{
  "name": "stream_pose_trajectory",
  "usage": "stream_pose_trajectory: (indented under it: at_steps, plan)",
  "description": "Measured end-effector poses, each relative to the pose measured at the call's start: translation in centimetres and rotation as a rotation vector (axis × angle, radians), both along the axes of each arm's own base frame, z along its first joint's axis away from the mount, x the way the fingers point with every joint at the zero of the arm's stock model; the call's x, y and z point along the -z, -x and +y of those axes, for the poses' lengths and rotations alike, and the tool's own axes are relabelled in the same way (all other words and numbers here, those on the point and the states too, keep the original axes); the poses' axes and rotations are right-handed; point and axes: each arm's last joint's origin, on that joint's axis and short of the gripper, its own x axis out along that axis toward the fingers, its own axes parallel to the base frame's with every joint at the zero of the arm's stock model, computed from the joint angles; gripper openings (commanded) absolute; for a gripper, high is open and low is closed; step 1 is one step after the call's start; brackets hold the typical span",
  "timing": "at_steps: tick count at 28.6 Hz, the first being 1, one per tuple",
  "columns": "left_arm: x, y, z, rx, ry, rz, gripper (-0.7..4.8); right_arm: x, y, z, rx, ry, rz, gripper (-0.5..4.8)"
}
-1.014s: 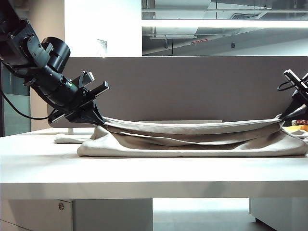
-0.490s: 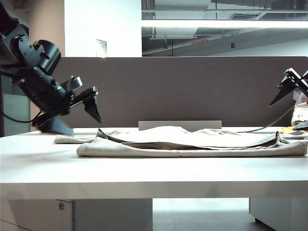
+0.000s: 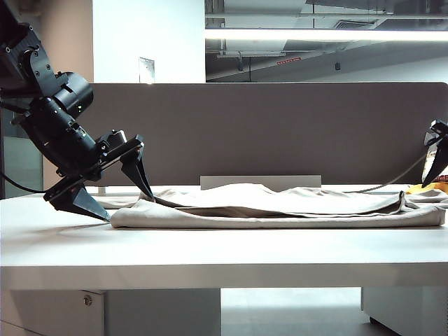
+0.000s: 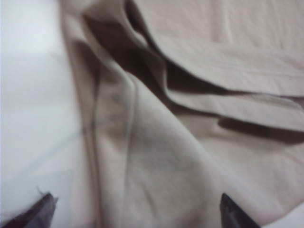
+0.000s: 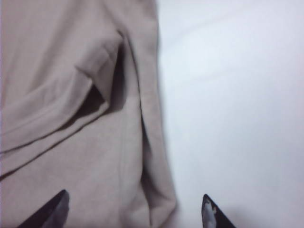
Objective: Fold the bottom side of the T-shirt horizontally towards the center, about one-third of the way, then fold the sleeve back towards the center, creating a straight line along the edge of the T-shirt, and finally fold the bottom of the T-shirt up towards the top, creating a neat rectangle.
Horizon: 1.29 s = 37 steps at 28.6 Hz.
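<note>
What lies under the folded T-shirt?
The white table lies under the T-shirt; its lower layers are covered. The open left gripper straddles one end; the open right gripper hovers over the other.

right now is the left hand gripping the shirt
No, the left hand is open in the exterior view, its fingers spread wide over the end of the shirt, which lies flat on the table.

- Exterior view: you look level across the table (image 3: 210,255) from its front edge, low, facing the grey partition (image 3: 280,133). The T-shirt (image 3: 280,210) spans the width.
- Left wrist view: you look down, close, at the T-shirt (image 4: 156,156) between the spread tips of the left gripper (image 4: 135,213).
- Right wrist view: same steep, close look past the right gripper (image 5: 135,211).
- All three views share the shirt; each wrist view shows one end.
</note>
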Motion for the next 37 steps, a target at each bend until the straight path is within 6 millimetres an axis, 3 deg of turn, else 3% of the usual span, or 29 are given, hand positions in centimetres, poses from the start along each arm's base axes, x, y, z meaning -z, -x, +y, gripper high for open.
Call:
stream_pose_trajectory:
  at_steps: [10,15,25,30,37]
  plan:
    - [0.1,0.5,-1.1,0.047,-0.017,0.02,4.37,0.1,0.6,0.8,-0.027,0.026,0.076,3.52]
    - [0.2,0.6,-1.1,0.047,-0.019,0.028,3.87,0.2,0.5,1.6,-0.038,0.049,0.082,2.78]
    - [0.3,0.7,-1.1,0.039,-0.028,0.045,3.46,0.2,0.1,2.8,-0.041,0.104,0.083,2.72]
    - [0.3,0.8,-1.1,0.037,-0.037,0.055,2.97,0.3,0.1,2.8,-0.034,0.115,0.086,2.21]
    - [0.4,0.9,-1.1,0.037,-0.038,0.062,2.66,0.9,0.0,2.9,-0.03,0.123,0.106,2.09]
